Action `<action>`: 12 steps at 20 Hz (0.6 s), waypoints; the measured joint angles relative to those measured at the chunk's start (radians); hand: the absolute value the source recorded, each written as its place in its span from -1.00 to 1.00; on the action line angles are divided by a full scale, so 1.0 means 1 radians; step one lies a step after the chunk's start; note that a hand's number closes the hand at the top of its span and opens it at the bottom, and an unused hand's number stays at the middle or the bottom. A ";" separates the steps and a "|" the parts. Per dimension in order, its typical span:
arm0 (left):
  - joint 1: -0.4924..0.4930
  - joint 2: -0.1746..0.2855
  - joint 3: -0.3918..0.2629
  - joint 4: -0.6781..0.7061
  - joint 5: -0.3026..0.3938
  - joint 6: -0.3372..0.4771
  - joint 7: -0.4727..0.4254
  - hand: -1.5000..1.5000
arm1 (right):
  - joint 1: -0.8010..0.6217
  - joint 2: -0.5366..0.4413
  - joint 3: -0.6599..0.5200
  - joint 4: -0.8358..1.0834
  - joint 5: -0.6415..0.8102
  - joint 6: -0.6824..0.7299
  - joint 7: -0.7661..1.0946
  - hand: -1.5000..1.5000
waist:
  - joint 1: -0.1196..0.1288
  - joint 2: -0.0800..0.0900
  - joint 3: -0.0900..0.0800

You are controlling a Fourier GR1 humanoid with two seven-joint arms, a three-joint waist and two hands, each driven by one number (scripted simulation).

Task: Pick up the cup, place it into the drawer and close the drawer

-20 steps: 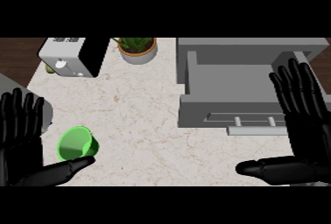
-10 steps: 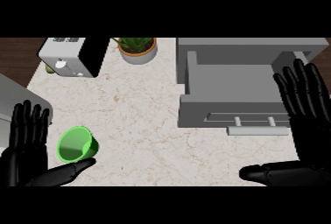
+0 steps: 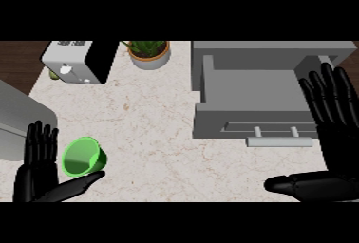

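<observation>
Black and spread wide, the left robot hand sits well to the left of the drawer, fingers straight up and thumb stretched out sideways. It is holding nothing. The green cup lies tipped on the table, also well left of the drawer, with its open mouth facing up toward the view. It is tucked into the angle between that hand's fingers and thumb; whether they touch it, I cannot tell.

Over to the right robot hand: open too, fingers straight and pointing up across the drawer's right edge, thumb out toward the left below the drawer front, nothing in its grasp.

The drawer itself is grey and pulled out, its inside bare, with a pale bar handle on the front face. To the drawer's upper left stands a potted plant, and further left of that a white and black toaster. Far left of the drawer, a grey block shows at the view's edge.
</observation>
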 measured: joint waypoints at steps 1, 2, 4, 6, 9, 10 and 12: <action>0.006 -0.003 -0.004 0.010 -0.006 0.004 -0.010 -1.00 | 0.006 0.001 0.004 0.000 0.000 0.003 0.000 -1.00 | 0.000 0.000 0.000; 0.008 0.002 0.003 0.016 0.002 -0.005 -0.010 -1.00 | -0.005 0.001 0.003 0.014 0.005 0.001 -0.001 -1.00 | 0.000 0.000 0.000; 0.001 0.016 0.026 0.068 0.020 -0.030 -0.038 -1.00 | -0.014 -0.001 0.002 0.018 0.005 0.000 0.001 -1.00 | 0.000 0.000 0.000; -0.011 0.015 0.035 0.131 0.020 -0.041 -0.079 -1.00 | 0.002 0.003 0.004 0.002 0.006 -0.001 0.000 -1.00 | 0.000 0.000 0.000; -0.002 0.017 0.046 0.185 0.022 -0.058 -0.125 -1.00 | -0.004 -0.011 -0.016 -0.020 -0.020 0.008 0.022 -1.00 | 0.000 0.000 0.000; -0.011 0.023 0.053 0.196 0.029 -0.065 -0.125 -1.00 | -0.010 -0.009 -0.012 -0.020 -0.014 0.004 0.027 -1.00 | 0.000 0.000 0.000; -0.013 0.033 0.068 0.218 0.044 -0.082 -0.136 -1.00 | -0.004 -0.005 -0.002 -0.030 -0.005 0.002 0.028 -1.00 | 0.000 0.000 0.000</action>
